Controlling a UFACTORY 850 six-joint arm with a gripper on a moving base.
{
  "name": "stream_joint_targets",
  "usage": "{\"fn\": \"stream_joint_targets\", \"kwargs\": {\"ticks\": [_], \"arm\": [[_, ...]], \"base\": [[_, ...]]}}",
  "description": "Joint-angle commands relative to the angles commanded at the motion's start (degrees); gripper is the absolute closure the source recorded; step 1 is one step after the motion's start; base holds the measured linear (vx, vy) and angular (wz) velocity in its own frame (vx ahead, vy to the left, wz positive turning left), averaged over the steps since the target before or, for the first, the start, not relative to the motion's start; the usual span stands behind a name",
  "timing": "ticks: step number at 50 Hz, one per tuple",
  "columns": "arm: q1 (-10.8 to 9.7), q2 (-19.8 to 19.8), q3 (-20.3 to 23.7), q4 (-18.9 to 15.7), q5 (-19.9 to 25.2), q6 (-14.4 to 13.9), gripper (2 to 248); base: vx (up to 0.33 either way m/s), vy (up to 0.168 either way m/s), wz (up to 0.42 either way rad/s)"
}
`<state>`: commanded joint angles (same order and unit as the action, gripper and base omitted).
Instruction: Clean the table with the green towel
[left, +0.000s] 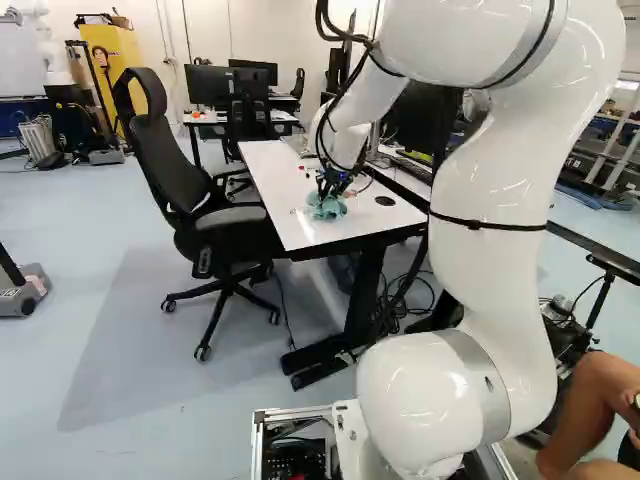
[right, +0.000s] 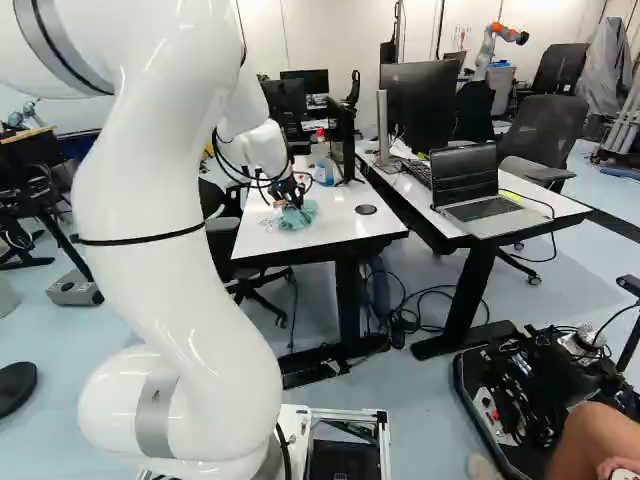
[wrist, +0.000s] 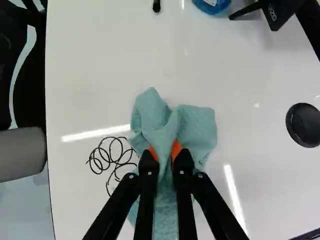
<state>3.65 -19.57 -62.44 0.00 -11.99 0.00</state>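
In the left base view my gripper (left: 330, 184) is low over the white table (left: 275, 185), at the green towel (left: 326, 207). Seen from the wrist, the gripper (wrist: 166, 153) is shut on the bunched towel (wrist: 196, 127), whose folds rise between the two orange pads. The cloth spreads ahead of the fingers and under them, and seems to rest on the tabletop (wrist: 100, 65). Beside the towel lies a drawn or curled black squiggle (wrist: 106, 156); I cannot tell which.
A black round grommet (wrist: 303, 125) sits in the tabletop beside the towel. Ahead are a blue object (wrist: 212, 5) and a monitor stand (wrist: 275, 12). An office chair (left: 170, 170) stands at the table's side. A laptop (right: 480, 195) is on the neighbouring desk. Another robot (right: 487, 50) stands far back.
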Motion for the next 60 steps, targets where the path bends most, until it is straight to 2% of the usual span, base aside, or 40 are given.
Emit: {"fn": "stream_joint_targets", "kwargs": {"ticks": [28, 50, 60], "arm": [[4.66, -2.83, -3.59, 0.0, 0.0, 0.0, 204], [8.45, -3.42, -4.35, 0.0, 0.0, 0.0, 204], [9.9, -2.45, -3.11, 0.0, 0.0, 0.0, 204]], "base": [[0.0, 0.0, 0.0], [0.0, 0.0, 0.0], [0.0, 0.0, 0.0]]}}
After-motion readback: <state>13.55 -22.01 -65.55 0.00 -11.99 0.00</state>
